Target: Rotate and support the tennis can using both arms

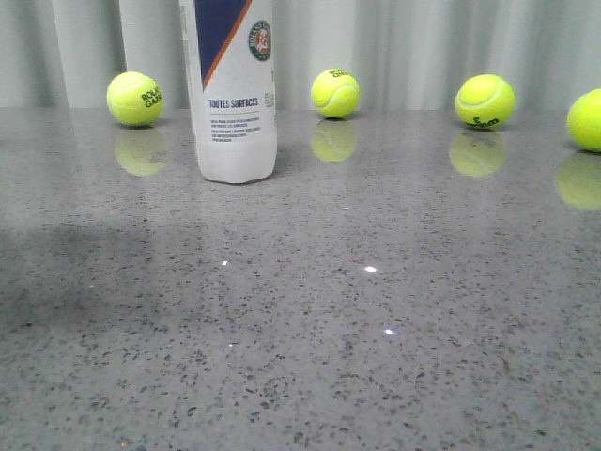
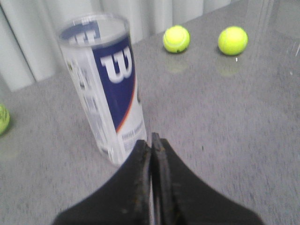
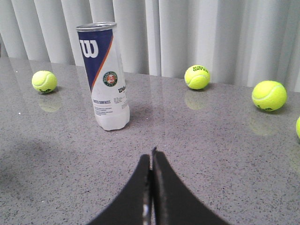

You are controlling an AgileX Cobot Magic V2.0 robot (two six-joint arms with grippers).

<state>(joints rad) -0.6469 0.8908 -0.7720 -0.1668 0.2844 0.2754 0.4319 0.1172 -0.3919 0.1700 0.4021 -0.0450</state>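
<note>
The tennis can (image 1: 237,94) stands upright at the back left of the grey table, white label with a navy band and orange stripe. It also shows in the left wrist view (image 2: 105,84) and in the right wrist view (image 3: 104,75), with the white "W" and silver rim visible. My left gripper (image 2: 152,140) is shut and empty, well above the table in front of the can. My right gripper (image 3: 152,155) is shut and empty, some way short of the can. Neither gripper shows in the front view.
Several yellow tennis balls lie along the back of the table (image 1: 310,357): one left of the can (image 1: 135,99), one right of it (image 1: 335,93), others further right (image 1: 485,101). A pale curtain (image 1: 413,47) hangs behind.
</note>
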